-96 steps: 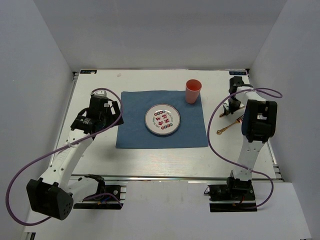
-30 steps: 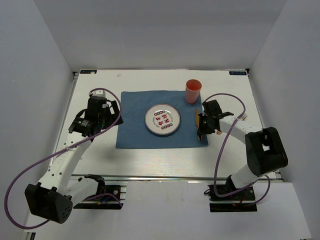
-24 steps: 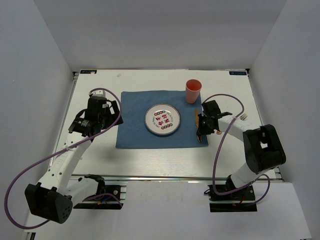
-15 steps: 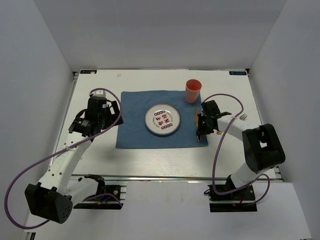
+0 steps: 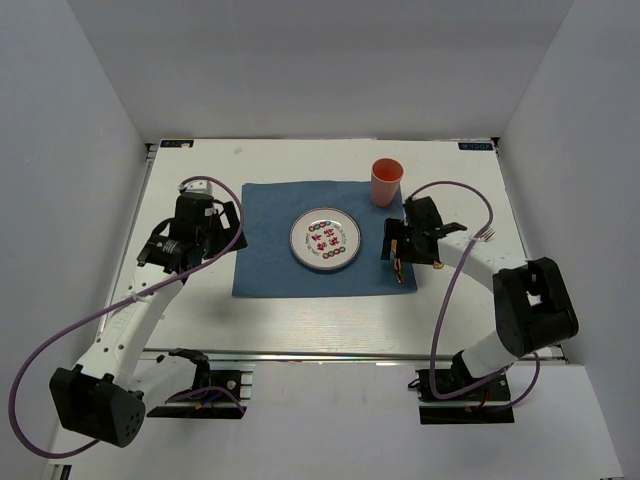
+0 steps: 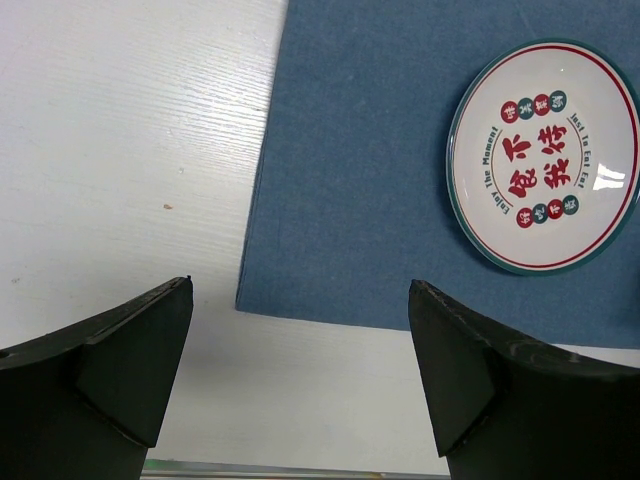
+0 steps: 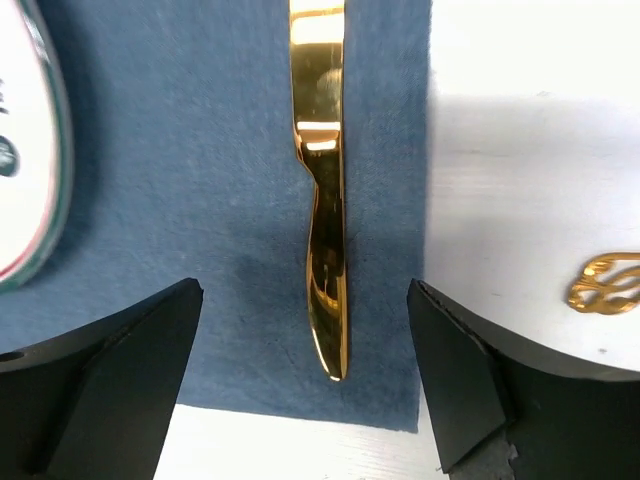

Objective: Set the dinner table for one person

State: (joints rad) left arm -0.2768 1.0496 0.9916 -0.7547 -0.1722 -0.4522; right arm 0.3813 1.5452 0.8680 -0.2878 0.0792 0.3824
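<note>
White desk [image 5: 300,310] and blue cloth [image 7: 200,150] are shown, the gold knife [image 7: 322,200] laid top-to-bottom in frame between the empty right hand's [image 7: 305,288] spread fingers.

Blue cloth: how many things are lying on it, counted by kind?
Plate: 1
Orange cup: 1
Gold knife: 1
Total: 3

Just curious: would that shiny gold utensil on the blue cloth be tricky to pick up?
Likely stiff and slippery: the gold utensil shows mirror-like metal highlights. It lies flat on the blue cloth, so it probably won't roll, but grabbing its thin profile could be fiddly.
</note>
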